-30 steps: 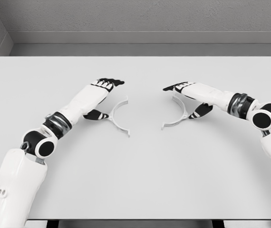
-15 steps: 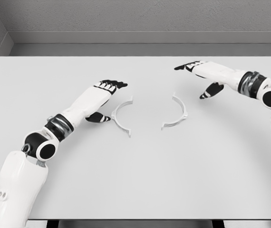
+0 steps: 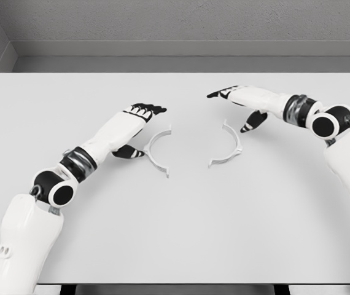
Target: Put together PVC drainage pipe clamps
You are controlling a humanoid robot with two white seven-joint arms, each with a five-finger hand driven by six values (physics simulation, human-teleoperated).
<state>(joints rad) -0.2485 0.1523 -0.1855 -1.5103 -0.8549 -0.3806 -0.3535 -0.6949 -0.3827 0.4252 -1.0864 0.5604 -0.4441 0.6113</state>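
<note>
Two white half-ring clamp pieces lie near the middle of the white table, their hollow sides facing each other. The left clamp half lies just right of my left hand, whose fingers are spread above its upper end and whose thumb sits beside its outer curve, holding nothing. The right clamp half lies below and slightly left of my right hand, which hovers open above and behind it, apart from it.
Beyond the table's far edge rises a grey wall. Nothing else stands on the table besides my two arms and the two clamp halves.
My right hand lifted off the right clamp half, swung up and right, then came back left and lower toward it. The left hand shifted slightly right. The left clamp half also shifted slightly right; the right one stayed put.
</note>
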